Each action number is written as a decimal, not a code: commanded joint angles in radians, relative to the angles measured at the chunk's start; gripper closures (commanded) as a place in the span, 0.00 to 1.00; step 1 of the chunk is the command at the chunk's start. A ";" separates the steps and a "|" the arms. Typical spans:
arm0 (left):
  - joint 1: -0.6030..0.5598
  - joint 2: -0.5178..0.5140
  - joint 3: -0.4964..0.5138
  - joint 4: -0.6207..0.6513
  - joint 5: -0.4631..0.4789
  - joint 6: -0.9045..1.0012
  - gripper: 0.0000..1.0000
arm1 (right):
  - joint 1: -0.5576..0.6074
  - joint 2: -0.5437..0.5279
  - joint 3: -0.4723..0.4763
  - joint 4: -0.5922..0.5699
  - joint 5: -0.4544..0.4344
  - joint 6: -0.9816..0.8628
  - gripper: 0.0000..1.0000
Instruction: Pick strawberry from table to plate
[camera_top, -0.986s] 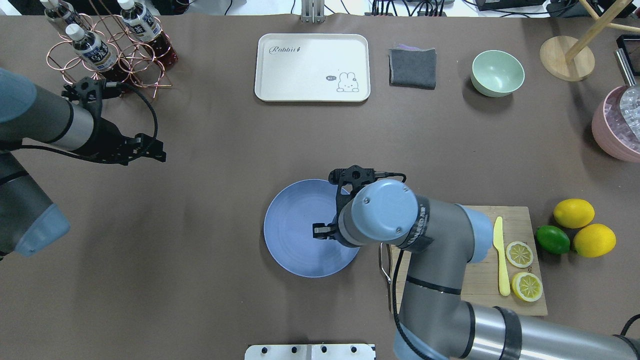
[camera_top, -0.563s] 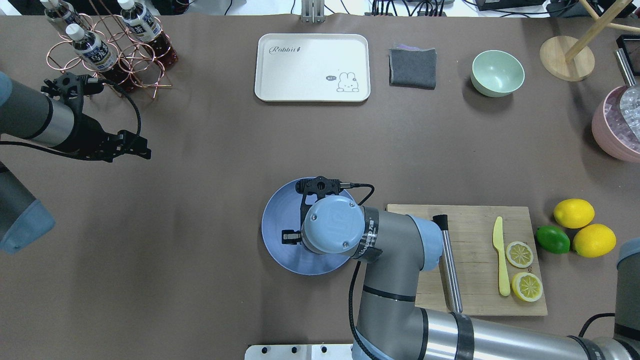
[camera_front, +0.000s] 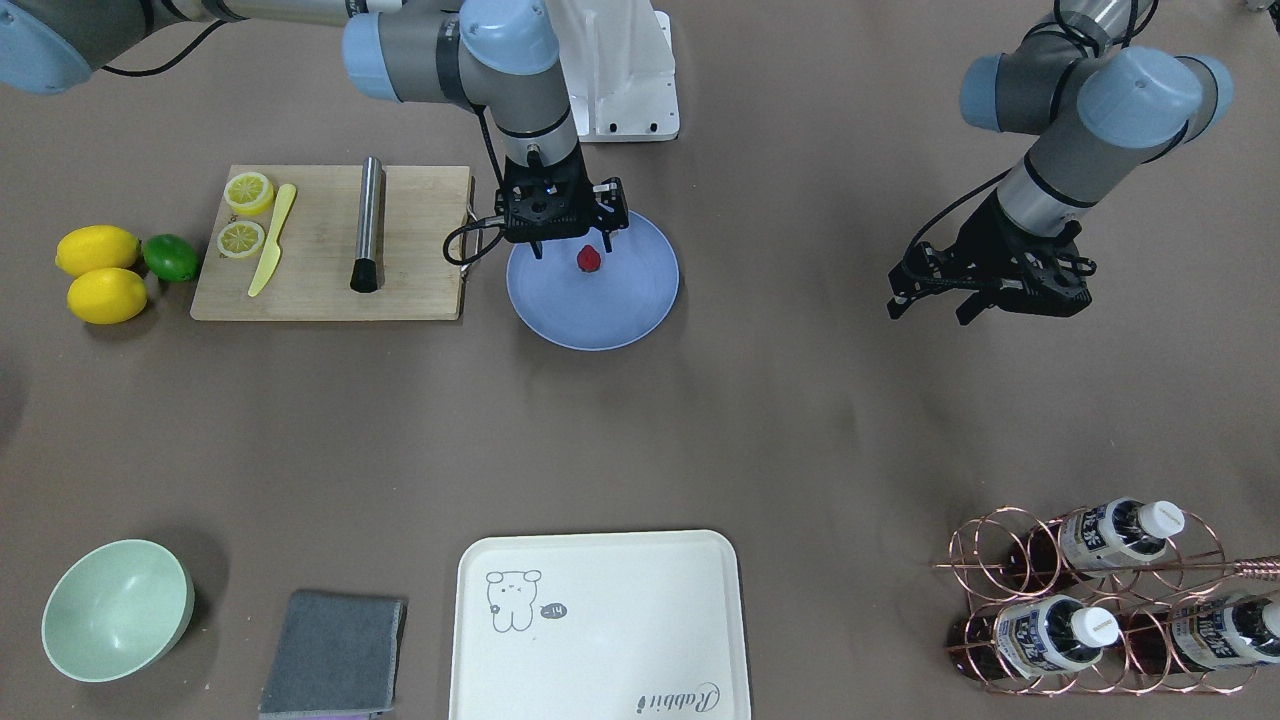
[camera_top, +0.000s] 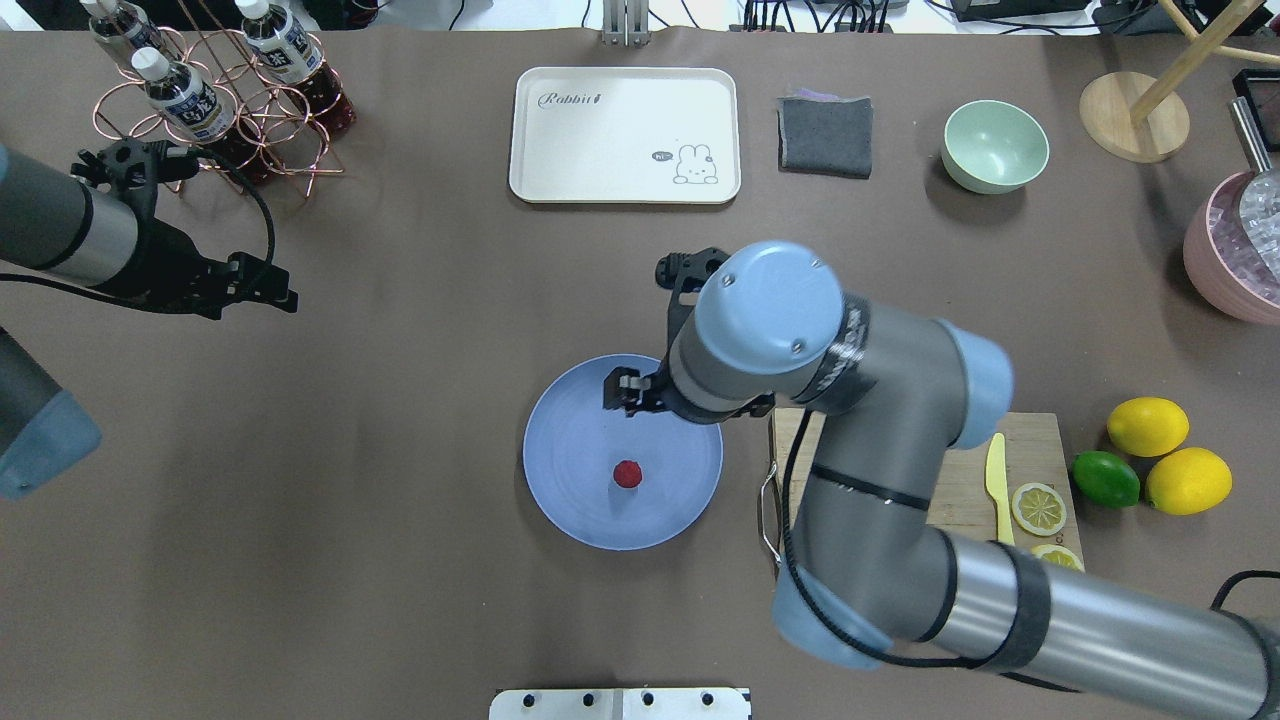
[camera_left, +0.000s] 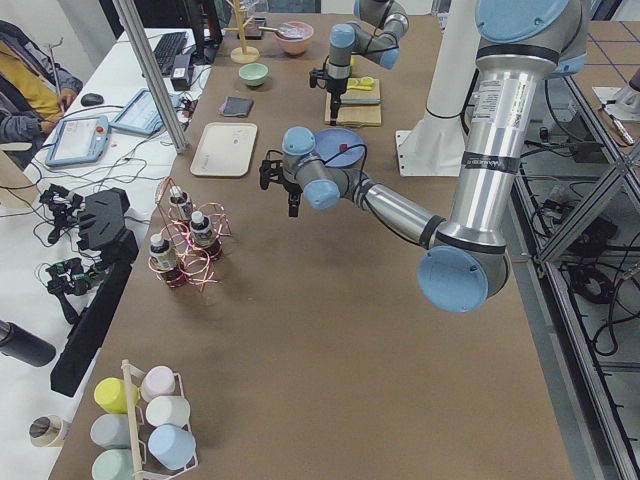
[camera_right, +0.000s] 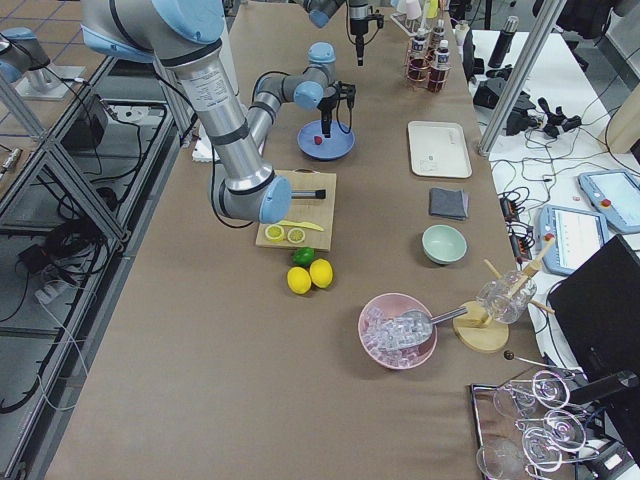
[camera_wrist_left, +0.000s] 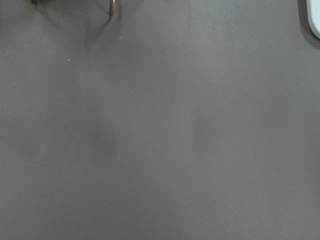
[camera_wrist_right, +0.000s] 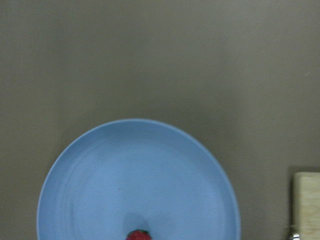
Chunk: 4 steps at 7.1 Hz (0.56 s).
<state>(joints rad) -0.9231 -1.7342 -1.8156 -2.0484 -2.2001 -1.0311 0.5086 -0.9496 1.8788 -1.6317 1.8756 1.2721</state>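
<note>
The strawberry (camera_top: 627, 473) lies free, small and dark red, near the middle of the blue-grey plate (camera_top: 570, 470). In the front-facing view the strawberry (camera_front: 589, 259) rests on the plate (camera_front: 600, 310) just in front of my right gripper (camera_front: 572, 245). That gripper hangs open above the plate's far-side rim, touching nothing. The right wrist view catches the strawberry (camera_wrist_right: 138, 235) at its bottom edge, on the plate (camera_wrist_right: 100, 180). My left gripper (camera_top: 270, 285) hovers open and empty over bare table (camera_top: 400, 400), far to the left.
A cutting board (camera_front: 310, 290) with a steel rod (camera_front: 368, 220), a yellow knife and lemon slices lies beside the plate. Two lemons and a lime (camera_top: 1105, 479) sit past it. Along the far edge stand a cream tray (camera_top: 625, 135), a grey cloth, a mint bowl (camera_top: 995, 145) and a bottle rack (camera_top: 220, 100).
My right gripper has lifted and moved off the plate's middle, and the strawberry now lies uncovered on the plate. The left arm has barely moved.
</note>
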 joint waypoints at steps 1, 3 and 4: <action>-0.136 0.056 -0.016 0.007 -0.108 0.121 0.03 | 0.259 -0.139 0.129 -0.097 0.194 -0.247 0.00; -0.262 0.111 -0.018 0.104 -0.133 0.385 0.03 | 0.550 -0.355 0.134 -0.097 0.357 -0.674 0.00; -0.349 0.132 -0.016 0.208 -0.136 0.592 0.03 | 0.673 -0.467 0.102 -0.105 0.382 -0.914 0.00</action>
<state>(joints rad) -1.1706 -1.6327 -1.8325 -1.9458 -2.3253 -0.6699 1.0118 -1.2738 2.0038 -1.7290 2.1985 0.6537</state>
